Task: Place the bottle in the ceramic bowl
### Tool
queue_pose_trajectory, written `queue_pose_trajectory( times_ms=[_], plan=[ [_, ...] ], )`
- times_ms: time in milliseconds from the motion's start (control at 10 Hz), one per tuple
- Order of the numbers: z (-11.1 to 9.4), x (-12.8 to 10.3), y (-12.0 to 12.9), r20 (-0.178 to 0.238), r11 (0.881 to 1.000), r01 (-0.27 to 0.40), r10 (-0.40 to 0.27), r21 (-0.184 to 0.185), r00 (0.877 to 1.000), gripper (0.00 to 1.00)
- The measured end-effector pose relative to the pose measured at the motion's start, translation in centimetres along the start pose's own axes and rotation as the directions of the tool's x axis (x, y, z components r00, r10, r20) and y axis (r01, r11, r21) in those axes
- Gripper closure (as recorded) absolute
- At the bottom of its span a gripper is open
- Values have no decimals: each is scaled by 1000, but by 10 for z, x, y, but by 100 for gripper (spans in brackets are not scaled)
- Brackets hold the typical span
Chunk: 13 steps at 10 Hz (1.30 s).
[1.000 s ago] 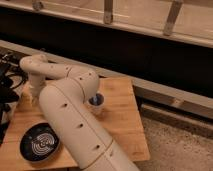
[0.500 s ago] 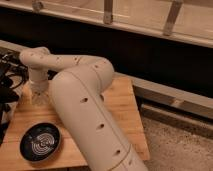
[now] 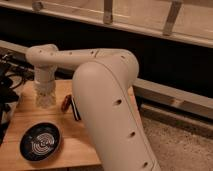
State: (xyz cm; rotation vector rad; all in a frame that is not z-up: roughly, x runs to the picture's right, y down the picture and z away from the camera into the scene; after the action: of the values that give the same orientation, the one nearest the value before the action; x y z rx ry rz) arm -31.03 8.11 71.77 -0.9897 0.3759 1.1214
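White arm: fills mid-frame, rising from the lower right and reaching left across the wooden table.

Black bowl with white curved lines: sits upright near the table's front left corner, nothing in it.

Gripper: points down at a slight tilt at the table's back left, behind the bowl and apart from it. Open or closed, cannot tell.

Small reddish-brown item: possibly the bottle, on the table just right of the gripper, partly hidden by the arm, well apart from the bowl.
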Motion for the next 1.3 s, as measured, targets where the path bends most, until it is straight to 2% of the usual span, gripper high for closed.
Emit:
queue_pose_trajectory(
  times_ms=[200, 500, 800, 1100, 1300],
  plan=[
    [13, 11, 12, -23, 1000, 2, -2, 5, 1000, 100],
    [17, 17, 19, -46, 1000, 20, -19, 10, 999, 100],
    [31, 47, 38, -95, 999, 49, -50, -6, 994, 100],
    [42, 58, 51, -114, 998, 58, -59, -10, 992, 100],
    [49, 76, 52, -123, 998, 59, -60, -7, 991, 100]
  ],
)
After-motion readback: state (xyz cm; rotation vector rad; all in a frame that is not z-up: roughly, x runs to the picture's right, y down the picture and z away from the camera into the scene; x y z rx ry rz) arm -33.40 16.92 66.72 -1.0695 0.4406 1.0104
